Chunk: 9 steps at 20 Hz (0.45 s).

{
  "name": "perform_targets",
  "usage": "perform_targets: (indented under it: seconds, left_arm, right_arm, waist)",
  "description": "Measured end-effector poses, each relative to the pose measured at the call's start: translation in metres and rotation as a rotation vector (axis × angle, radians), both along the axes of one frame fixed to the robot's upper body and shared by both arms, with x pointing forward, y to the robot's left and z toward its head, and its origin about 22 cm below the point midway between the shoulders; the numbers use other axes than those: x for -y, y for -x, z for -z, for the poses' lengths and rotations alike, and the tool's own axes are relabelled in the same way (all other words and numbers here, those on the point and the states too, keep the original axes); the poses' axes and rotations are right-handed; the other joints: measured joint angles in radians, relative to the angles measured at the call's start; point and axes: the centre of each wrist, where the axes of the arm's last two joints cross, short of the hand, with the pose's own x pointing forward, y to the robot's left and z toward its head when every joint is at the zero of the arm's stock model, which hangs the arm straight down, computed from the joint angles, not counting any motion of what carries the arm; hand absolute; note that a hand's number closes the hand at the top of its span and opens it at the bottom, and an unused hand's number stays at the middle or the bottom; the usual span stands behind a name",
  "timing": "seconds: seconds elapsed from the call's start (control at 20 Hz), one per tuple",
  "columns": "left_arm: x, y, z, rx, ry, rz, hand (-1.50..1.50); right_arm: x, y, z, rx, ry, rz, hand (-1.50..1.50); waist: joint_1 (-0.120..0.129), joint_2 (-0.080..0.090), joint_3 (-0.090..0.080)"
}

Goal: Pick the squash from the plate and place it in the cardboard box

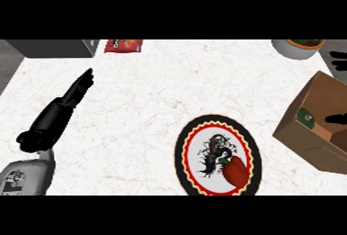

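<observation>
The squash [236,171], red-orange with a dark green stem end, lies on the lower right part of a round plate [184,148] that has a black rim, a red ring and a black drawing in its white middle. The open cardboard box [304,146] stands tilted at the right, just beyond the plate. My left hand [68,98] lies open at the left, fingers straight and pointing up and to the right, far from the plate. Only dark bits of my right hand [339,59] show at the right edge, above and over the box.
A red snack bag [123,44] and a dark grey appliance [54,48] sit at the counter's far left. A pale pot [297,48] stands at the far right. White marbled counter [149,92] stretches between my left hand and the plate.
</observation>
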Motion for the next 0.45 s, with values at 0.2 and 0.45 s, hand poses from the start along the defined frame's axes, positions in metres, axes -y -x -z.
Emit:
perform_targets:
  seconds: [0.2, 0.45]
  left_arm:
    - [0.0, 0.001, 0.0, -0.001, 0.002, -0.001, 0.0]
    - [0.001, 0.004, 0.003, -0.001, -0.001, 0.008, 0.0]
  right_arm:
    - [0.013, -0.004, 0.012, 0.063, -0.327, 0.093, -1.5]
    - [0.052, 0.003, 0.008, 0.1, -0.546, 0.23, -1.5]
  waist:
    - [-0.004, -0.002, -0.001]
    - [0.004, 0.003, -0.001]
